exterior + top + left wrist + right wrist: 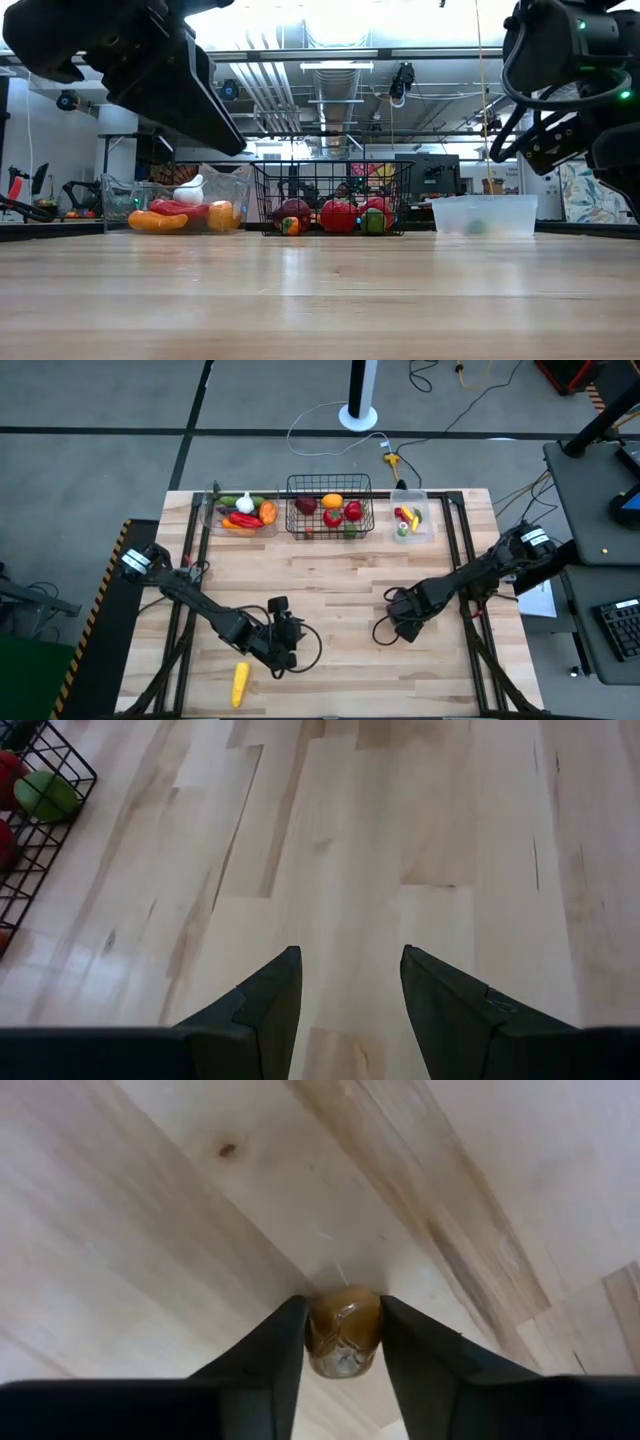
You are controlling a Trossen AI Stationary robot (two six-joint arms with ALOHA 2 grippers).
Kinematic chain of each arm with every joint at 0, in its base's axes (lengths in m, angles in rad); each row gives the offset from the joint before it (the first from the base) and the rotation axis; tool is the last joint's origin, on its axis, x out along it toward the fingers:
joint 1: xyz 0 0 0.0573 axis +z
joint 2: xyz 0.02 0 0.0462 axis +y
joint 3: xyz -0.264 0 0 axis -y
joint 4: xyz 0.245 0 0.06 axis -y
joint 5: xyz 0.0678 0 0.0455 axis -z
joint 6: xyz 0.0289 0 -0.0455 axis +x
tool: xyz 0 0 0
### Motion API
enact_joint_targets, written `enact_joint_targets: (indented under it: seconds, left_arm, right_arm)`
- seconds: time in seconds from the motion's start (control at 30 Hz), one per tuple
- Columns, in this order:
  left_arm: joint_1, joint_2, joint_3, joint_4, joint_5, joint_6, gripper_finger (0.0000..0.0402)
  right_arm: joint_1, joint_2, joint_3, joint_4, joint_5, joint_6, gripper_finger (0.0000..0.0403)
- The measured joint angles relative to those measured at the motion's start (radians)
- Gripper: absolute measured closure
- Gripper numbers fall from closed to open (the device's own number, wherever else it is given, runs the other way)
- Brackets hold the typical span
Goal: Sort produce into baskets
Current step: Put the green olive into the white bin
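Brown and lumpy, a small piece of produce (343, 1330) sits squeezed between the two dark fingers of the right gripper (343, 1342), touching both inner faces near their tips; the jaws stand narrow, closed on it. What kind of produce it is cannot be told. Below it lies the bare wooden table (150, 1230).

From above, the right gripper (398, 622) is over the middle of the table, right of centre. The black basket (329, 506) lies well beyond it at the far edge, holding red, orange and green pieces. The small clear bin (412, 520) is beyond it too, a little to its right, and the wide clear bin (240, 515) is far off to its left.

The left gripper (348, 990) has its fingers parted with nothing between them, only table planks showing in the gap. From above it (283, 650) is near the front edge, left of centre. A yellow corn (240, 683) lies on the table just to its left and a little nearer the front edge, apart from it.
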Motion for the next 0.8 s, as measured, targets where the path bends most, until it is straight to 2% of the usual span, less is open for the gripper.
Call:
enact_joint_targets:
  seconds: [0.2, 0.3, 0.43, 0.53, 0.67, 0.8]
  left_arm:
    - [0.000, 0.005, 0.000, 0.007, 0.000, 0.000, 0.0247]
    - [0.000, 0.005, 0.000, 0.006, 0.000, 0.000, 0.0247]
    - [0.000, 0.005, 0.000, 0.012, 0.000, 0.000, 0.0247]
    - [0.000, 0.005, 0.000, 0.016, 0.000, 0.000, 0.0247]
    - [0.000, 0.005, 0.000, 0.017, -0.001, 0.000, 0.0247]
    - [0.000, 0.005, 0.000, 0.017, -0.001, 0.000, 0.0247]
  right_arm:
    - [0.000, -0.006, 0.000, 0.004, -0.014, -0.002, 0.0330]
    - [-0.001, -0.026, -0.002, 0.007, -0.017, -0.002, 0.0347]
    - [-0.002, -0.037, 0.024, 0.078, -0.018, -0.006, 0.0347]
    - [-0.006, -0.038, 0.049, 0.214, -0.018, -0.038, 0.0345]
    - [-0.034, -0.038, 0.089, 0.394, -0.018, -0.112, 0.0345]
    - [-0.080, -0.038, 0.163, 0.443, -0.007, -0.219, 0.0344]
